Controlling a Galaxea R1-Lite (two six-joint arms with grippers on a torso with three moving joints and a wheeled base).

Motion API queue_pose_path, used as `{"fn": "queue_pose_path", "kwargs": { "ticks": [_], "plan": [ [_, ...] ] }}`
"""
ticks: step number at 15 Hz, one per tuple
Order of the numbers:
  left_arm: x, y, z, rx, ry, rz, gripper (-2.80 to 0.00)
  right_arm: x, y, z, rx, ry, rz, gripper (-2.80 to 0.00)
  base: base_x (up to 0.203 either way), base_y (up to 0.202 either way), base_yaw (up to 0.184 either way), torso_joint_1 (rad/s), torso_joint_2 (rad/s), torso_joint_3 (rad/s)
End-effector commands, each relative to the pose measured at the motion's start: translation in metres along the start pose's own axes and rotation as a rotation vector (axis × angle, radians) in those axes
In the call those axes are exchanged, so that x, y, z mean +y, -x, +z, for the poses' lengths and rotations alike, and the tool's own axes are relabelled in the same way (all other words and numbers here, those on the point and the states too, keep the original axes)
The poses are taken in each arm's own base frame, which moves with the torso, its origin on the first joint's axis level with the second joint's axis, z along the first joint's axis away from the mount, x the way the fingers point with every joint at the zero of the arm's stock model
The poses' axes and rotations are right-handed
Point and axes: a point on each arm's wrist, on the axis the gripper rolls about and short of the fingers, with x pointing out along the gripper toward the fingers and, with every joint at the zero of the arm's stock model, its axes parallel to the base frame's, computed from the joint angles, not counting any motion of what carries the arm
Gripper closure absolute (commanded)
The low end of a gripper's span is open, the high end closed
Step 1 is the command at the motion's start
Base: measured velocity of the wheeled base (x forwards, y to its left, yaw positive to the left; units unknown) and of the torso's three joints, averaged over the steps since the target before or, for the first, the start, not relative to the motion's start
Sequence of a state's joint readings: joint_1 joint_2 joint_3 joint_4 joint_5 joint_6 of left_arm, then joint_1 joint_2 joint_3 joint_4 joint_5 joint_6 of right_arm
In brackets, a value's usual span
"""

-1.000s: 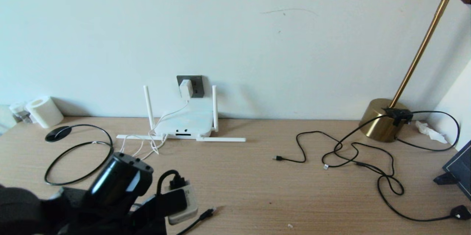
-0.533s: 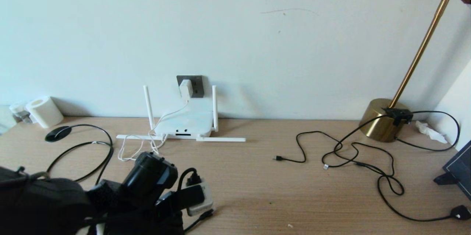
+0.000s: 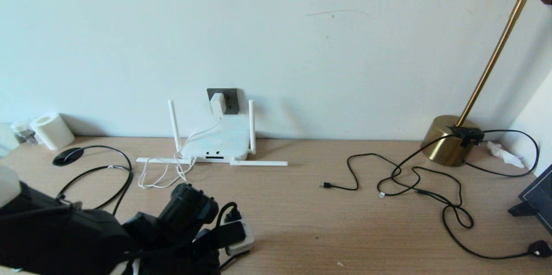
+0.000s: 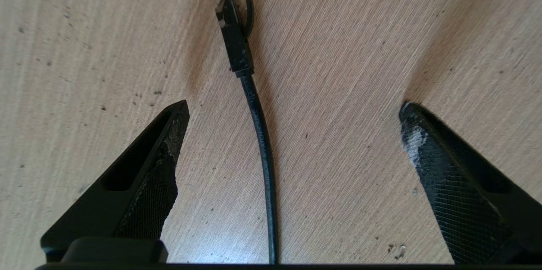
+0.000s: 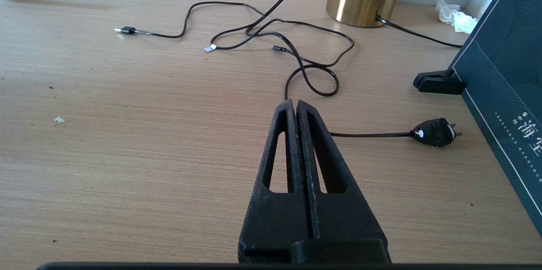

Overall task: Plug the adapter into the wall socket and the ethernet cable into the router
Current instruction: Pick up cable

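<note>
The left end effector (image 4: 292, 134) hangs spread wide astride the thick black ethernet cable (image 4: 259, 134), ready to pinch it behind its plug.

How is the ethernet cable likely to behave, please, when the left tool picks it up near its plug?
The ethernet cable lies in a gentle curve between the open left tool's fingers, so it will probably flex and trail behind. Its smooth round jacket may slip. The plug's thin latch looks fragile.

Black fingers (image 4: 449, 177), mesh-textured pads, maybe worn.
</note>
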State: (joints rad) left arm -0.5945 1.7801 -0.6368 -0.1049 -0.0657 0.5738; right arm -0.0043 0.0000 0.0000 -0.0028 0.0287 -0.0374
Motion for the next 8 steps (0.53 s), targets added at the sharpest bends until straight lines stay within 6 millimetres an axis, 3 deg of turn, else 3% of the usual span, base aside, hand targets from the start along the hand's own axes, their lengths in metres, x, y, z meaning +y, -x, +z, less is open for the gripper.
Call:
{"fn": "queue_pose_path", "kwargs": {
  "ticks": [1,8],
  "plan": [
    [0.0,-0.0044,-0.0009,0.014,-0.001,-0.009,-2.8,0.0,-0.0001,0.0001,0.001,0.001,0.001,0.0,0.0,0.0,0.0,0.0,0.0,0.0],
    [-0.0017,-0.0046,-0.0029,0.02,-0.007,-0.014,-2.8,0.0,-0.0001,0.0001,0.001,0.001,0.0,0.0,0.0,0.0,0.0,0.0,0.0,0.0]
  ]
}}
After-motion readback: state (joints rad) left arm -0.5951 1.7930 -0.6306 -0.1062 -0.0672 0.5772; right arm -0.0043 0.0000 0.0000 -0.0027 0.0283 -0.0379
